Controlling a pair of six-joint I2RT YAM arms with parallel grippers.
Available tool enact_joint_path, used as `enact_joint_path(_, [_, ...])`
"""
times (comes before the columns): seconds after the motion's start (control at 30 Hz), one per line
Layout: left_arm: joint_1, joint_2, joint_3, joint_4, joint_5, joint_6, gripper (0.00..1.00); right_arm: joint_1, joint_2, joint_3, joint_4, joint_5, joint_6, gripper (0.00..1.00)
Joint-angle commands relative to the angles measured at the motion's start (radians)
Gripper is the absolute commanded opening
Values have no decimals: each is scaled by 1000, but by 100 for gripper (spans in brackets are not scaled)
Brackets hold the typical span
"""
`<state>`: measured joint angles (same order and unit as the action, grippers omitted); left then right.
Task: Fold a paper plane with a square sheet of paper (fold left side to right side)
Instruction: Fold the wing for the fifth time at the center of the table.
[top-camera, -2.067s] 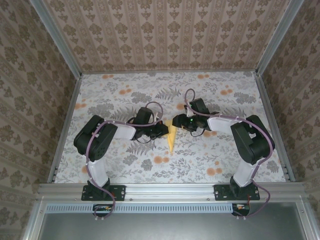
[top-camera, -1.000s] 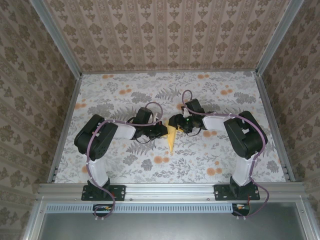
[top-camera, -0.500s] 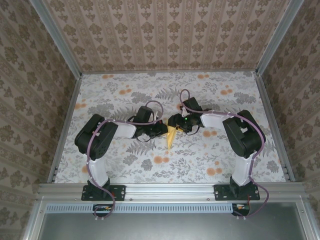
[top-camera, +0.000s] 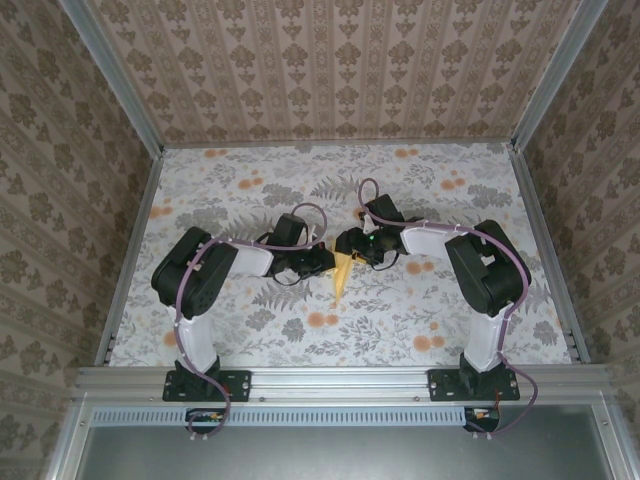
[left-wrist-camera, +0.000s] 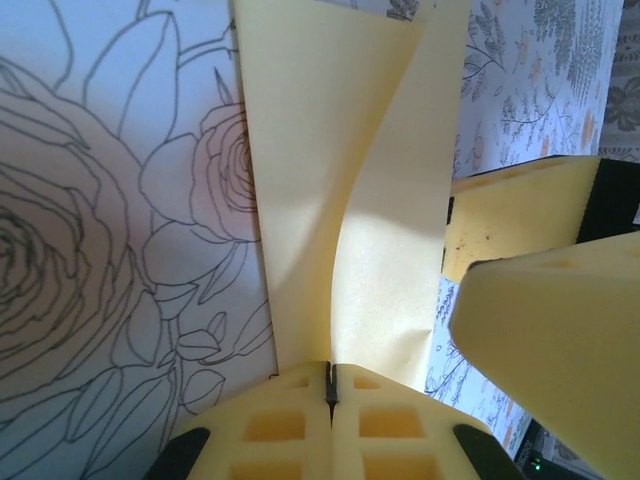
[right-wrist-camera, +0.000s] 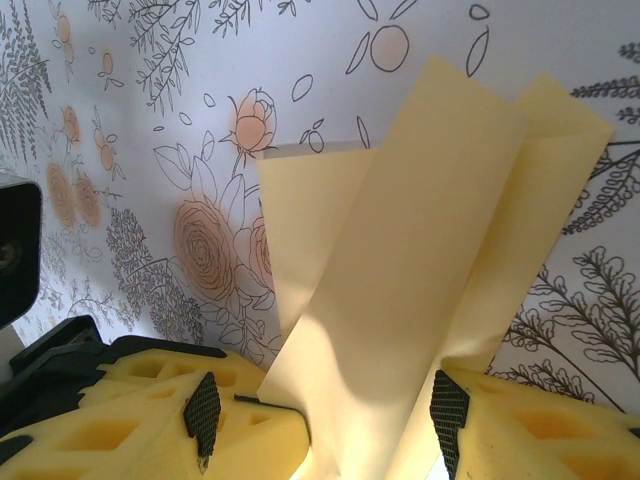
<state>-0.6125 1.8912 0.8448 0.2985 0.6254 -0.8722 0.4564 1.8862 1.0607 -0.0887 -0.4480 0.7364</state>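
Observation:
The paper plane (top-camera: 340, 274) is a narrow yellow folded piece with its tip toward the near edge, lying on the floral cloth between both grippers. My left gripper (top-camera: 327, 262) is shut on its centre fold; in the left wrist view the crease of the paper plane (left-wrist-camera: 340, 160) runs straight into my left gripper (left-wrist-camera: 330, 385), whose fingers are pressed together. My right gripper (top-camera: 350, 247) stands open at the plane's wide end. In the right wrist view the raised flap of the paper plane (right-wrist-camera: 420, 230) rises between the pads (right-wrist-camera: 447, 405) of my right gripper (right-wrist-camera: 325, 412), and the right pad touches the flap's edge.
The floral cloth (top-camera: 240, 190) covers the whole table, with orange flower blotches (top-camera: 322, 320) close to the plane's tip. Patterned walls and metal rails (top-camera: 130, 250) bound the left, right and far sides. Both arms' elbows (top-camera: 185, 275) stick out sideways.
The right arm has swung left, and its gripper now sits over the plane's wide end. The plane's tip has shifted slightly left. The left gripper has stayed shut in place.

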Motion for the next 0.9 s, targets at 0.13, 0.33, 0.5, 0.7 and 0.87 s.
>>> enact_joint_path(0.13, [8,32,10,-41,-24,43,1,0,-44,-6,-14,18,-25,63])
enact_joint_path(0.33, [8,37,14,-51,-30,50,1,-13,-135,-26,-53,66,-46,62])
enact_joint_path(0.5, [8,37,15,-58,-35,56,1,-12,-129,-31,-32,52,-37,53])
enact_joint_path(0.7, [8,34,17,-78,-46,62,1,1,-63,20,-1,12,-22,48])
enact_joint_path(0.87, [8,35,20,-94,-53,69,1,2,-29,24,-8,20,-26,48])
